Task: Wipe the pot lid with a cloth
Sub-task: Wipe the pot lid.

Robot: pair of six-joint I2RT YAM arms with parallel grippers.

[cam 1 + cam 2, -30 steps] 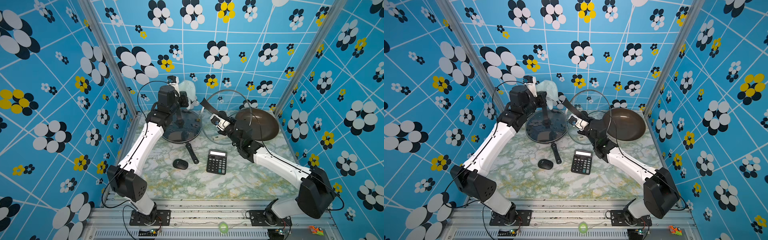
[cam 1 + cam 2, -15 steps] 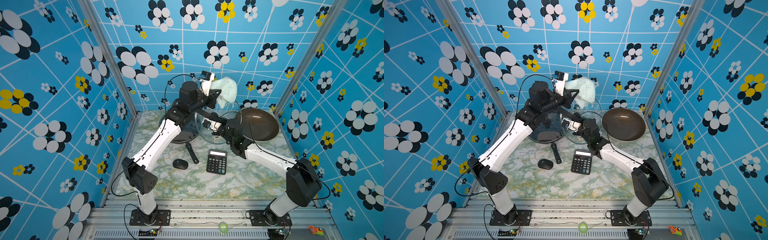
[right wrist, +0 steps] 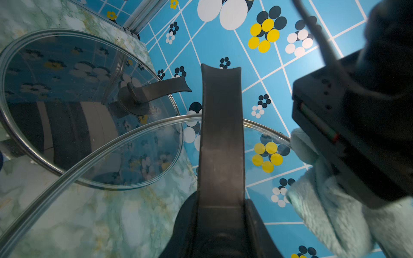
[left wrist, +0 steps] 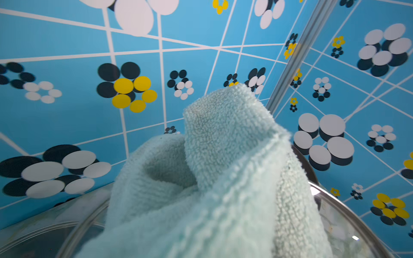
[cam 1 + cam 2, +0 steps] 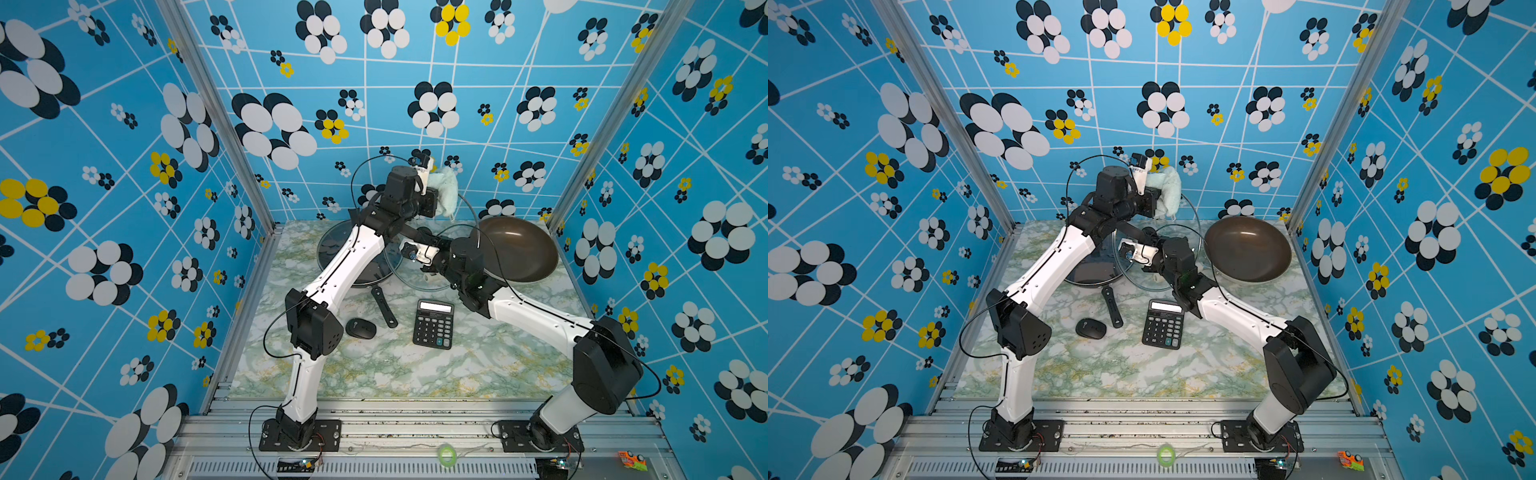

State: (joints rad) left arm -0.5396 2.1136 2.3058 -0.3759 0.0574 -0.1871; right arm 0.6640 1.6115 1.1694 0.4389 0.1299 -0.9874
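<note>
Presently: pot lid (image 3: 134,201) and cloth (image 5: 444,189).
Glass, likely slick, breakable: right pincer (image 5: 417,245) clamps its handle (image 3: 220,134); limp cloth clenched in left pincer (image 5: 432,195).

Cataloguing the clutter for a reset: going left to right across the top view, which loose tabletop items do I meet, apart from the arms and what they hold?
In a top view: computer mouse → calculator → brown frying pan. The lidded dark pan is left out: it overlaps the mouse sideways.
</note>
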